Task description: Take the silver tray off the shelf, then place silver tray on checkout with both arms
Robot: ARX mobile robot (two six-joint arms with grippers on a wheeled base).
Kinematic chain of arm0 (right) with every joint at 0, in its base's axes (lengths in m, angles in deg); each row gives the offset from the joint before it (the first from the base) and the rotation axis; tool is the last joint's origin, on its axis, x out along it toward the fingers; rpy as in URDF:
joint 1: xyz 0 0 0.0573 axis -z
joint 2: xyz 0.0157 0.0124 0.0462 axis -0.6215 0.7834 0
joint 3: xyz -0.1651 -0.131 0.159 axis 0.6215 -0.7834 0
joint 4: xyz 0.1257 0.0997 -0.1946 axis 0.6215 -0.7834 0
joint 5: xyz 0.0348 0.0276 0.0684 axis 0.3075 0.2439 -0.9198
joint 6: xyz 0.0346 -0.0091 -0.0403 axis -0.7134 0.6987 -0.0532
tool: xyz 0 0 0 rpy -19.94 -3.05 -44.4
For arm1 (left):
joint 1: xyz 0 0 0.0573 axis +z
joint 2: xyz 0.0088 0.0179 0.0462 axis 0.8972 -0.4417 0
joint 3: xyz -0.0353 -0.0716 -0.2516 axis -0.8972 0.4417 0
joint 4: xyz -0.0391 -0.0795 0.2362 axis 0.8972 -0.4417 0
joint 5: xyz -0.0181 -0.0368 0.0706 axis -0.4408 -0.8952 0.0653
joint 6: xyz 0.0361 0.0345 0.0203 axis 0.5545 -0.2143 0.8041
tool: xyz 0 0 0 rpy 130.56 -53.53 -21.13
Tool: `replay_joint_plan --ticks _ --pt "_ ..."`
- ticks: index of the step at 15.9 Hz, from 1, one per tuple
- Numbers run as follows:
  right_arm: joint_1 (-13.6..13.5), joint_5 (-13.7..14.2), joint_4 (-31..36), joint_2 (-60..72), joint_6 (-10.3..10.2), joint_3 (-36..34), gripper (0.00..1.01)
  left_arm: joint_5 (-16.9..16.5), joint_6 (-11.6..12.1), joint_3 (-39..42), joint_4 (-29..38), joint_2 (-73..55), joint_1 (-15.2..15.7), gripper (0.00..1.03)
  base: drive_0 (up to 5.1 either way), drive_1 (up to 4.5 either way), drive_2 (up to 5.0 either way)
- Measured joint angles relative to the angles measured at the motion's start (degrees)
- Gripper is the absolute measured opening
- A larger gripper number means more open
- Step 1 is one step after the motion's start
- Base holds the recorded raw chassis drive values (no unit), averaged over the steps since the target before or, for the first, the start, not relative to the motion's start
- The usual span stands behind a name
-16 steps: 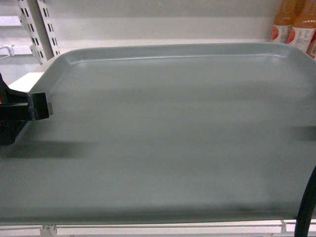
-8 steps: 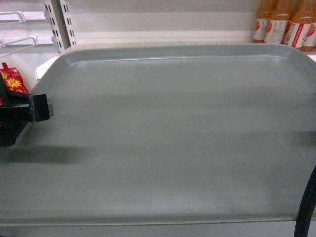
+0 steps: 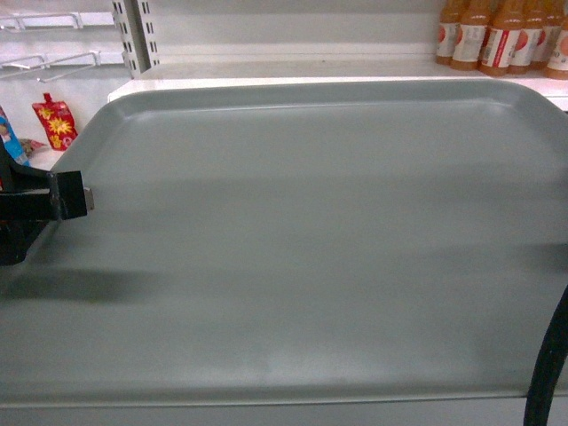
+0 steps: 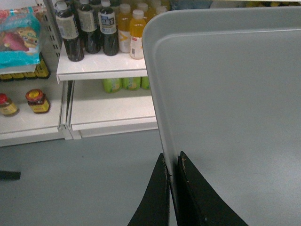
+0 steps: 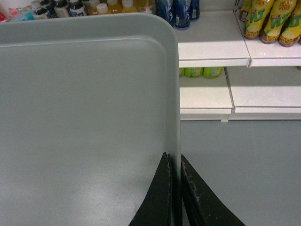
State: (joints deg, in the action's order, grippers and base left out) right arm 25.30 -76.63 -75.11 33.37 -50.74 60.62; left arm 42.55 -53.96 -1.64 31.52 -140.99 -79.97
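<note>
Farther from shelf (image 3: 293, 69), silver tray (image 3: 302, 248) gripper-clamped

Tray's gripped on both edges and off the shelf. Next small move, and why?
Probably keep both grips shut and carry the silver tray level away from the shelf. The left gripper and right gripper each pinch a side rim, and both wrist views show bare floor under the tray. No checkout surface is visible, so lowering looks premature.
</note>
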Motion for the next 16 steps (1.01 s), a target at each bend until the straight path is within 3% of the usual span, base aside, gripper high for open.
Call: replay_joint_plan --ticks 16 --pt "0.0 0.1 0.2 -0.1 0.0 0.0 0.03 0.0 0.0 0.0 0.2 0.1 0.0 0.04 0.1 -4.10 4.2"
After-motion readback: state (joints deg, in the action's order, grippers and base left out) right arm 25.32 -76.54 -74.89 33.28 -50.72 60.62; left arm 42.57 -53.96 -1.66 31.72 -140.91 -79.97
